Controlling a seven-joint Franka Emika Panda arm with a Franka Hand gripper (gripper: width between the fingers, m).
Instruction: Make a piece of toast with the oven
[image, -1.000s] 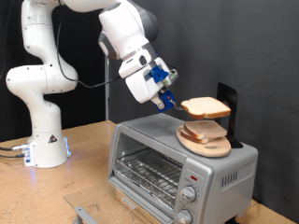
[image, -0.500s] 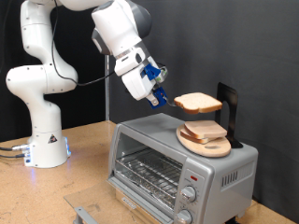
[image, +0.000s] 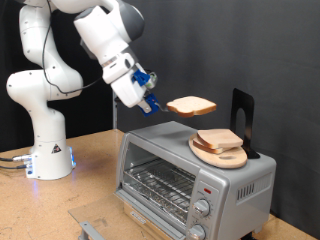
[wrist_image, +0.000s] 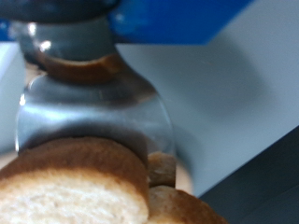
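We see the arm reaching over the oven, which stands on the table with its glass door down and wire rack exposed; a round wooden board on its roof carries two more slices. The claw is closed on a metal spatula under the piece of toast, holding it roughly level in the air above the oven's roof, apart from the board. We judge that carrying it well means keeping it flat, since it only rests on the spatula; no brand or writing is legible.
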